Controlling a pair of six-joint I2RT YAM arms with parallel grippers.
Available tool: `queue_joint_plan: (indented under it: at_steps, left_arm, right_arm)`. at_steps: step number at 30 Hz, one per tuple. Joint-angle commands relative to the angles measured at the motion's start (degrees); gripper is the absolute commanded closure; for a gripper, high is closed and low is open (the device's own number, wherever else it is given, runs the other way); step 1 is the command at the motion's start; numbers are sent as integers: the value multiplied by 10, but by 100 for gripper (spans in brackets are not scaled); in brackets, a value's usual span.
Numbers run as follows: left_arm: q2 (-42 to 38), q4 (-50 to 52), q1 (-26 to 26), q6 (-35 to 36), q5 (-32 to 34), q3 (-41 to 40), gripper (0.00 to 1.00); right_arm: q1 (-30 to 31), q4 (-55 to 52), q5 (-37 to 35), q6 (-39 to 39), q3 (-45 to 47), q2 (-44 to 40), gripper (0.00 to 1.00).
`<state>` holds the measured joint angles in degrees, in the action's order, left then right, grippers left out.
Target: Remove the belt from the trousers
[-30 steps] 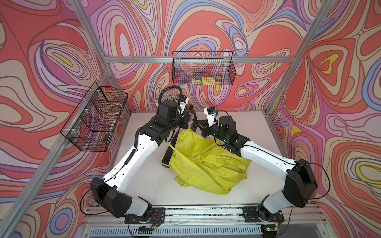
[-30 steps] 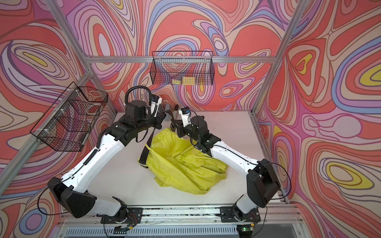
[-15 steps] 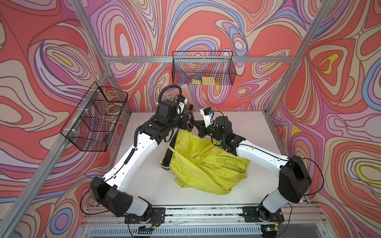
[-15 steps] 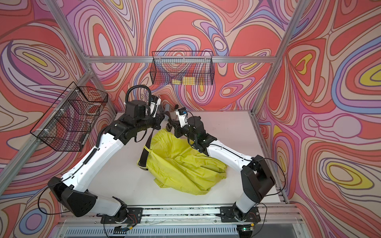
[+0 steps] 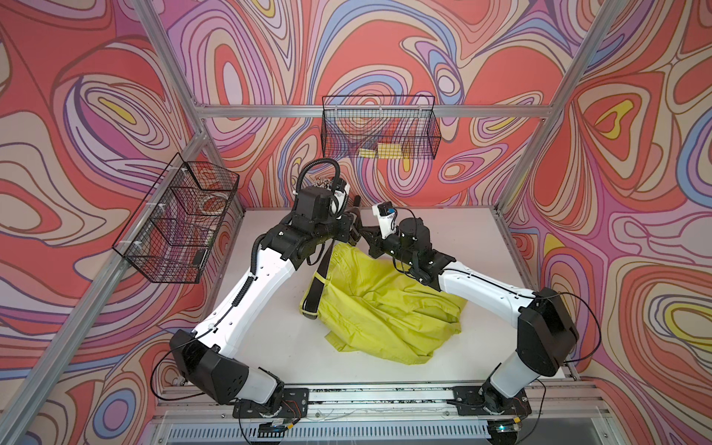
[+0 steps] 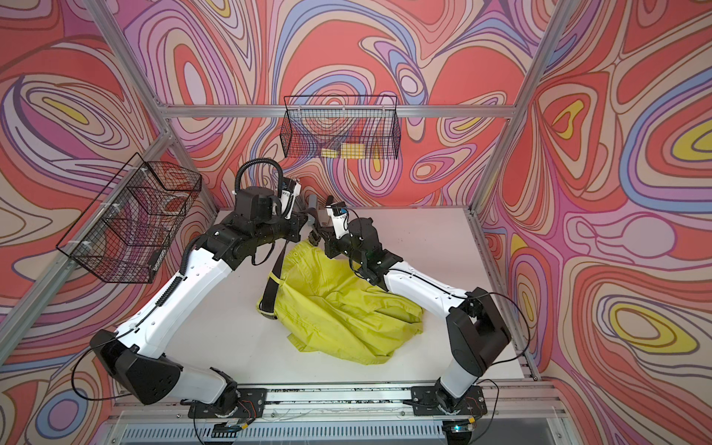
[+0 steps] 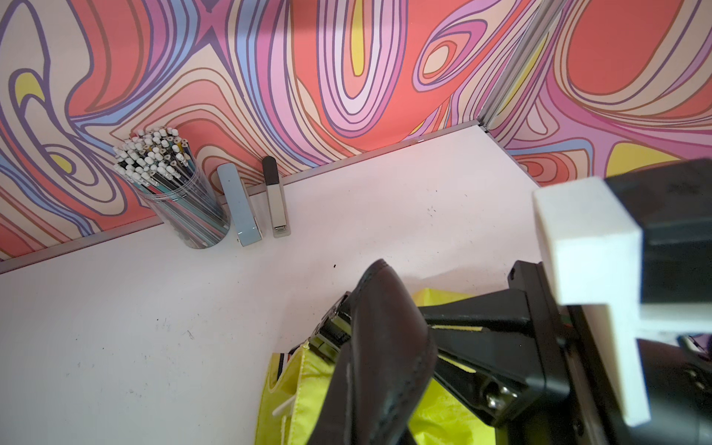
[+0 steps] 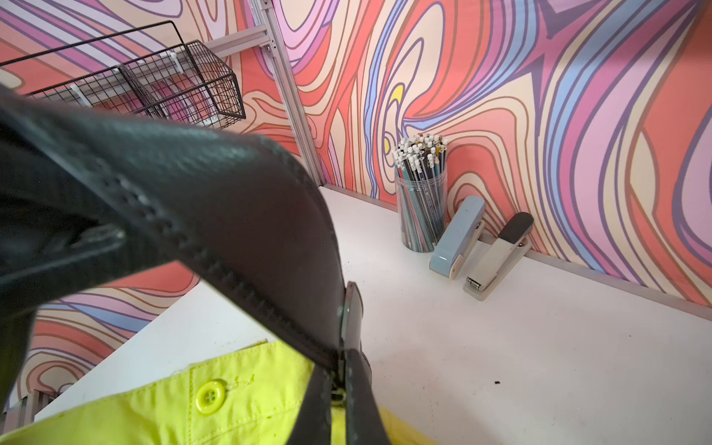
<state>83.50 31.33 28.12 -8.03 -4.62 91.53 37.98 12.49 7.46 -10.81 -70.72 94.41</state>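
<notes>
- Swirled walls [image 5: 115, 115] of red, pink, lilac and blue close round a white tabletop [image 5: 269, 346] that is scuffed and flecked with small dark specks; aluminium posts frame the corners.
- On the wall at my left hangs a side basket [image 5: 177, 219] of black wire, and a back basket [image 5: 379, 129] of the same wire hangs on the far wall.
- Against the far wall stand a clear cup of pencils [image 7: 173, 192], a pale blue stapler [image 7: 239, 204] and a beige stapler [image 7: 275, 196], all close together.
- Yellow blocks [image 5: 389, 149] lie in the back basket, too small for me to read any print.
- My task's trousers [image 5: 377, 304] are bright yellow-green, thin and crumpled in a heap mid-table between my arms. They have a matching button [image 8: 210, 395] and a striped lining [image 7: 281, 358] at the waist.
- The belt [image 5: 318, 281] is black and grained, stitched along its edges, with punched holes and a dark metal buckle [image 8: 350, 319].
- It runs along the waistband under a yellow-green loop [image 5: 319, 278], then rises off the cloth.
- My left gripper [image 5: 350, 231] is clamped on the strap near its rounded tip, holding it above the table.
- My right gripper [image 7: 447, 339] is closed down by the buckle; the strap hides what it pinches.
</notes>
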Motion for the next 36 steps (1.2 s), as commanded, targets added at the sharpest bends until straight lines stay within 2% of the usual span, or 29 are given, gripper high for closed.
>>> queue_joint_plan:
  at_steps: [1,5,13,21,26,33,36]
  left_arm:
    - [-19,-42,-2,-20,-39,60,100]
    - [-20,-39,-10,-28,-53,82,100]
    - [-35,-53,-16,-42,-76,95,100]
    - [-69,-117,-19,-48,-119,58,100]
    - [-84,-135,-23,-46,-134,53,100]
    - [-115,-205,-29,-49,-172,27,100]
    - [-125,-227,-33,-55,-189,18,100]
  right_arm:
    - [-2,-55,-23,-6,7,30,99]
    - [-2,-55,-24,-12,19,38,88]
    - [-2,-54,-34,-18,31,66,87]
    - [-3,-61,-45,-26,34,96,84]
    - [-2,-66,-47,-28,35,105,88]
    - [-3,-79,-51,-35,32,123,80]
    - [-3,-81,-53,-36,32,128,80]
